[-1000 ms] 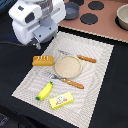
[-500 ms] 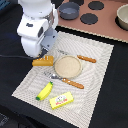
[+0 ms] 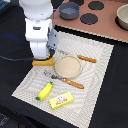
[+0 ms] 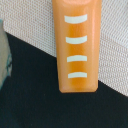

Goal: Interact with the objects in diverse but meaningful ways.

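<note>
We are hovering directly above the bread loaf (image 4: pixel 77 46) — it is lying right under the gripper (image 3: pixel 44 56), half on the striped mat (image 3: pixel 100 75) and half over the dark tabletop (image 3: pixel 12 45). The gripper is open. To grasp well we are judging it best to centre on the loaf's narrow width and descend straight — squarely across the short side.

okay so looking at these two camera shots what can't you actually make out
- Gripper: partly hidden in the exterior view behind the arm's white body; only partly in the wrist view. It is open.
- Bread loaf: its far end is cut off by the wrist view's edge; in the exterior view the arm covers most of it.
- Box: label too small to read.
- Bowl: cut off by the exterior view's right edge.
</note>
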